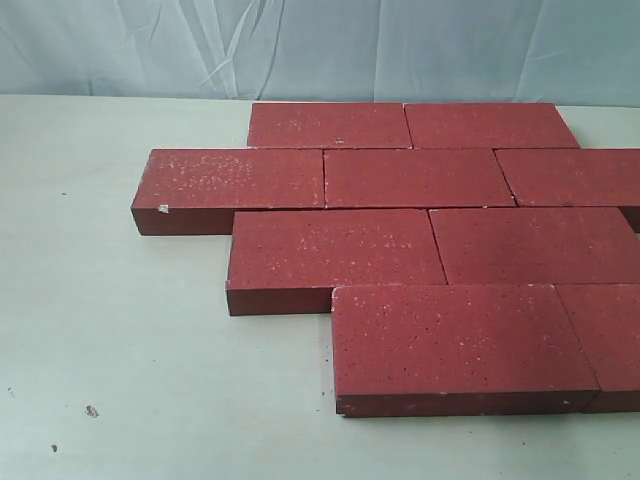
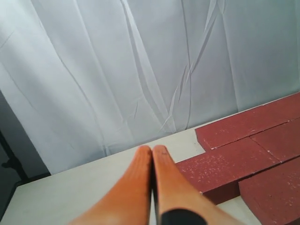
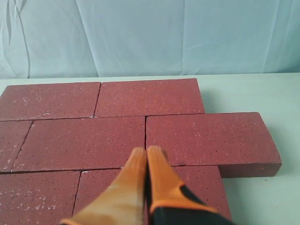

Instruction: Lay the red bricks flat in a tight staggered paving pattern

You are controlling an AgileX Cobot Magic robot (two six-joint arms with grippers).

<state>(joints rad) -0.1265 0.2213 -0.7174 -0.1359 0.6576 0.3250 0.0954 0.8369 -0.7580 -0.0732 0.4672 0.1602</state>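
Note:
Several dark red speckled bricks [image 1: 415, 250] lie flat on the pale table [image 1: 110, 330] in four staggered rows, edges close together. The nearest brick [image 1: 455, 340] sits at the front. No arm shows in the exterior view. In the left wrist view my left gripper [image 2: 152, 150] is shut with nothing in it, above bare table just beside the end of a brick [image 2: 225, 168]. In the right wrist view my right gripper [image 3: 146, 151] is shut and empty, hovering over the bricks [image 3: 84, 140] near a joint between rows; one brick [image 3: 208, 138] juts out at the pattern's edge.
A wrinkled pale cloth backdrop [image 1: 320, 45] hangs behind the table. Bare tabletop spreads left of and in front of the bricks. A dark gap [image 2: 9, 159] shows past the table's edge in the left wrist view.

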